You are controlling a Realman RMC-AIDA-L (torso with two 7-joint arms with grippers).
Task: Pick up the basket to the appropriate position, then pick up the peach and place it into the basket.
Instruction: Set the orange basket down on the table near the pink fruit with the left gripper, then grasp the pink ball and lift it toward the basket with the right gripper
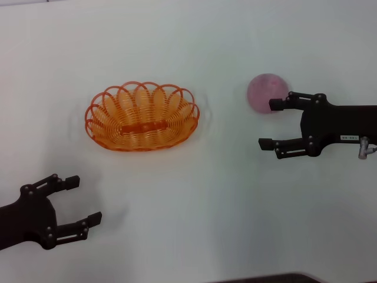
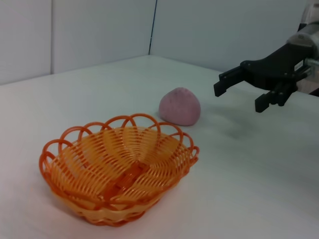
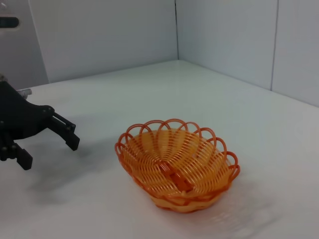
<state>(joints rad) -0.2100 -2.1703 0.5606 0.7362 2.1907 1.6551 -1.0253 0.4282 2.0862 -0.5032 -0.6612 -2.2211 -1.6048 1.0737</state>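
Observation:
The orange wire basket (image 1: 142, 117) sits empty on the white table, left of centre; it also shows in the left wrist view (image 2: 118, 167) and the right wrist view (image 3: 178, 164). The pale pink peach (image 1: 266, 92) rests on the table to its right, also in the left wrist view (image 2: 180, 106). My right gripper (image 1: 268, 123) is open, its far finger just in front of the peach, holding nothing; it shows in the left wrist view (image 2: 238, 94). My left gripper (image 1: 85, 200) is open and empty near the front left, below the basket; it shows in the right wrist view (image 3: 49, 147).
The white table (image 1: 206, 200) is bounded by pale walls behind it (image 2: 99, 35). A dark edge shows at the table's front (image 1: 283, 278).

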